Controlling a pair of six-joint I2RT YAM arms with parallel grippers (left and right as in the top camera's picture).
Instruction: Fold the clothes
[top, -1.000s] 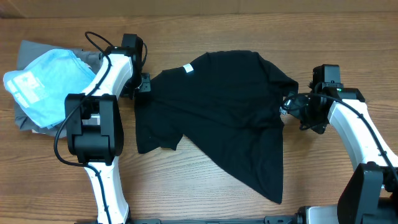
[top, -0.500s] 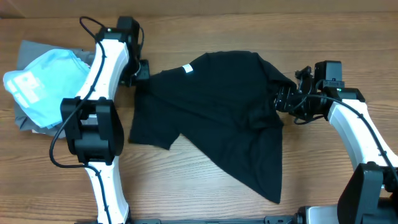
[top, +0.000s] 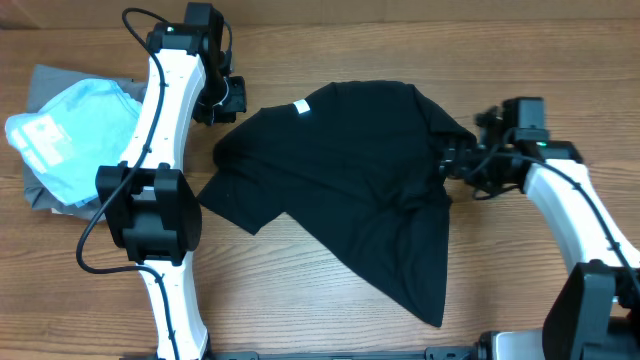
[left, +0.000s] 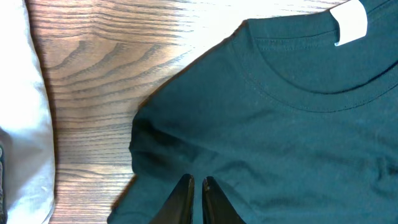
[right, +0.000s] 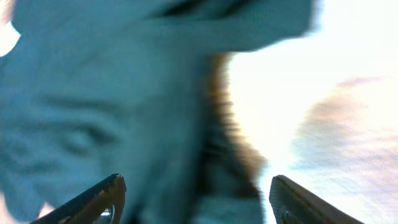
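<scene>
Black T-shirt (top: 350, 170) lies rumpled mid-table (top: 300, 310), white tag (top: 300, 110) showing.
We see the left gripper (left: 197, 190) pressed nearly together over its shoulder, the right gripper (right: 196, 183) spread wide above the cloth; a blue garment (top: 70, 125) tops the grey ones (top: 40, 85) far left.

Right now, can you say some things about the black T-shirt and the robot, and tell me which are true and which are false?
1. The black T-shirt lies on a wooden table. True.
2. The tag at its neck is red. False: it is white.
3. The right end effector has its jaws wide apart. True.
4. The light blue garment lies on top of the T-shirt. False: it rests on the grey garments, apart from the T-shirt, on the other side of the left arm.
</scene>
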